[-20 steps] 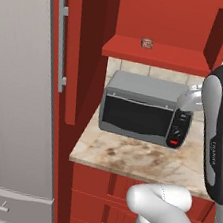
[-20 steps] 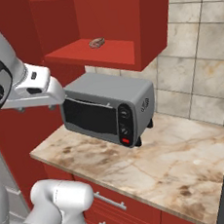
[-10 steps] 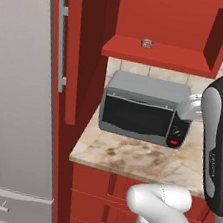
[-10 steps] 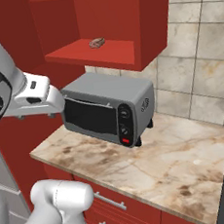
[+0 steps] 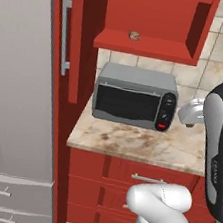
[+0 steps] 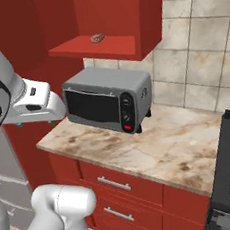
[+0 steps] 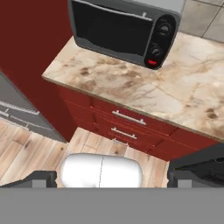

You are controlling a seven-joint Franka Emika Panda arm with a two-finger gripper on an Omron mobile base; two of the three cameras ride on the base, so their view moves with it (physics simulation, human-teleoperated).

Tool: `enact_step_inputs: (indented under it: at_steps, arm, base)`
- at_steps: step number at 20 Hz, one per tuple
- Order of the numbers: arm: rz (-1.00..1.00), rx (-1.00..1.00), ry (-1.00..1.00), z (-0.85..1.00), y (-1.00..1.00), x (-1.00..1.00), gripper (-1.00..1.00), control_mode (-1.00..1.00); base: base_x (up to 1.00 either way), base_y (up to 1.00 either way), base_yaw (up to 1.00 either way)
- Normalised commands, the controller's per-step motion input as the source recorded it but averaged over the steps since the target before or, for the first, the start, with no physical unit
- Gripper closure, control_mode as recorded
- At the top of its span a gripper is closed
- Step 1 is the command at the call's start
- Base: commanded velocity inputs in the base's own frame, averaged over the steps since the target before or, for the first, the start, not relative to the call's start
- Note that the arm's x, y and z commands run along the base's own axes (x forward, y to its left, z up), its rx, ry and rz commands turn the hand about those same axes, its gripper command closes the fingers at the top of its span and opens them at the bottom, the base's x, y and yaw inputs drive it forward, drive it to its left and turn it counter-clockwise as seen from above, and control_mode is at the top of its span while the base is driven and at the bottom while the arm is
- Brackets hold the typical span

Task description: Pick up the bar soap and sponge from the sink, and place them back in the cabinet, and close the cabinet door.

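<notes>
On marble counter: grey toaster oven | red cabinet above | pincer released

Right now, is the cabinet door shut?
No, in the left base view the cabinet door stands swung open and the bar soap shows on the cabinet shelf.
</notes>
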Motion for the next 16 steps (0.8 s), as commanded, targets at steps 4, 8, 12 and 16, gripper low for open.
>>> enact_step_inputs:
  at_steps: [4,8,12,16]
  arm:
    - [0.0,0.0,0.0,0.0,0.0,0.0,-1.0,1.0]
    - [0.0,0.0,0.0,0.0,0.0,0.0,-1.0,1.0]
    - [0.0,0.0,0.0,0.0,0.0,0.0,-1.0,1.0]
    - [0.0,0.0,0.0,0.0,0.0,0.0,-1.0,1.0]
  base:
    - [-0.71,-0.2,-0.46]
    - [-0.37,-0.25,-0.58]
    - [-0.09,-0.23,-0.66]
    - [0.0,-0.23,-0.67]
